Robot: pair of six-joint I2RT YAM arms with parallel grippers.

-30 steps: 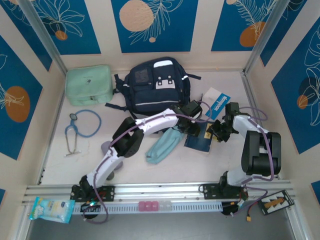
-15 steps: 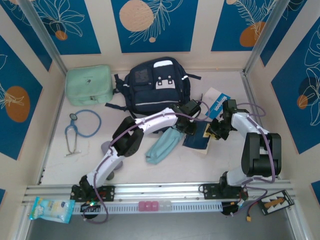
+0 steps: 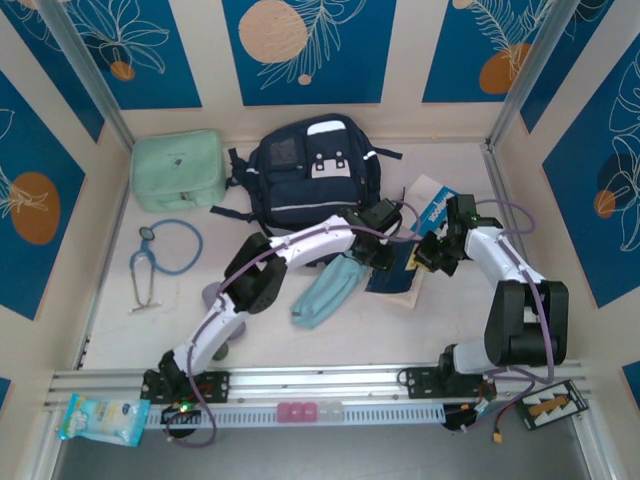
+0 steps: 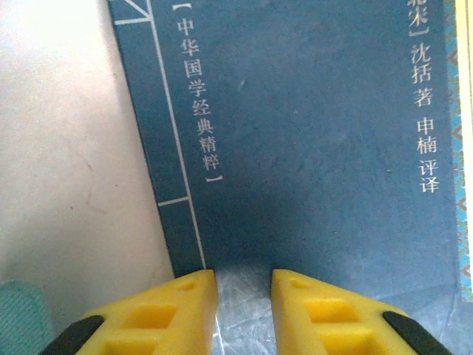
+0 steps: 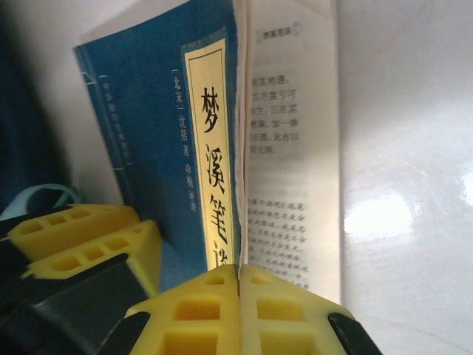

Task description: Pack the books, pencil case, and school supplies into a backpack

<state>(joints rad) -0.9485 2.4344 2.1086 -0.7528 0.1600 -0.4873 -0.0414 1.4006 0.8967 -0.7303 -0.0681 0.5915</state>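
The backpack (image 3: 315, 170) lies far centre, its opening hard to make out. Near-right of it the dark blue book (image 4: 310, 133) lies flat on the table. It is probably light and floppy, best gripped near the spine. The right gripper (image 5: 238, 277) is clamped on its raised cover, and the left gripper (image 4: 244, 285) rests on it with jaws slightly apart.

Even bright overhead light; both wrist views are soft, with glare on the table (image 5: 384, 214).

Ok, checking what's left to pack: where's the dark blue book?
Top view: the book lies right of centre on the table, between the light-blue pouch and the right gripper, just in front of the backpack.
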